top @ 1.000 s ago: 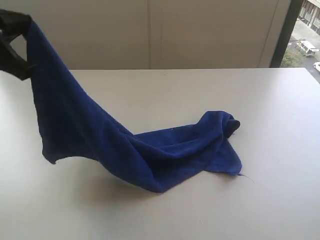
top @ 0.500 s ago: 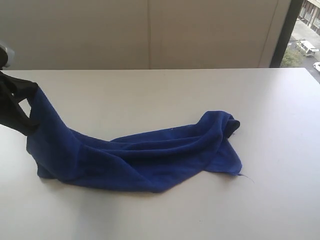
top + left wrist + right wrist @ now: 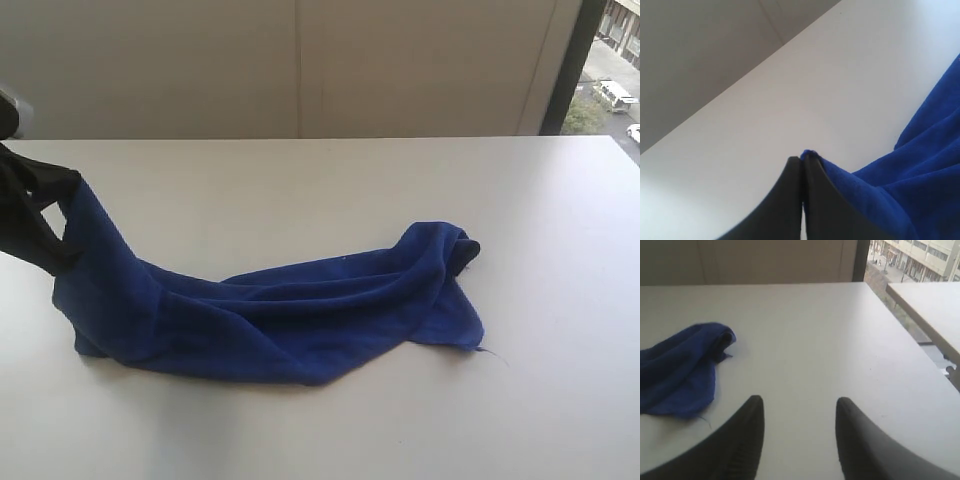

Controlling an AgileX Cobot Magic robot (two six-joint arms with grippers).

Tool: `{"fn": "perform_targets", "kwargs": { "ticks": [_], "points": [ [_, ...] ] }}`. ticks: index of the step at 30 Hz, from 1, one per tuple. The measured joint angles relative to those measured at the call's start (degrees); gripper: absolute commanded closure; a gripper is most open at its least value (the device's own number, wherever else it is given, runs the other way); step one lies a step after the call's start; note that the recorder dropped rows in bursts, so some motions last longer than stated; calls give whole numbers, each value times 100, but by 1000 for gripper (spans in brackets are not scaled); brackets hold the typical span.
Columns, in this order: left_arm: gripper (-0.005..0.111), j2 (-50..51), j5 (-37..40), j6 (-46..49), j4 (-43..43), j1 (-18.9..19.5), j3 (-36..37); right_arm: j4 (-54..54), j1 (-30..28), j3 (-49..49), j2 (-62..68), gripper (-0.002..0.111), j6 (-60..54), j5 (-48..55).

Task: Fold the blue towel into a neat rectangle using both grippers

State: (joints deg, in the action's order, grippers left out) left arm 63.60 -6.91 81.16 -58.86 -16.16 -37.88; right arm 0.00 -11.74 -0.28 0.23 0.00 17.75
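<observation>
The blue towel (image 3: 290, 320) is seen crumpled on the white surface (image 3: 300, 180), one corner raised and clamped in the left pincer (image 3: 801, 159); the right pincer (image 3: 798, 405) is spread apart, well clear of it

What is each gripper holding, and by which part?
The left gripper pinches the blue towel by the tip of one end; the right gripper holds nothing.
</observation>
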Motion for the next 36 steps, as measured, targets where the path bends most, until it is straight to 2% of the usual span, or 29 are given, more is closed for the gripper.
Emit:
{"fn": "perform_targets", "kwargs": {
  "ticks": [10, 19, 30, 36],
  "points": [
    [107, 0, 11, 0, 0, 0, 0, 0, 0, 0, 0, 65, 0, -1807],
    [107, 0, 11, -10, 0, 0, 0, 0, 0, 0, 0, 65, 0, -2864],
    [107, 0, 11, -10, 0, 0, 0, 0, 0, 0, 0, 65, 75, -3478],
    [107, 0, 11, -10, 0, 0, 0, 0, 0, 0, 0, 65, 1015, -3478]
  ]
}}
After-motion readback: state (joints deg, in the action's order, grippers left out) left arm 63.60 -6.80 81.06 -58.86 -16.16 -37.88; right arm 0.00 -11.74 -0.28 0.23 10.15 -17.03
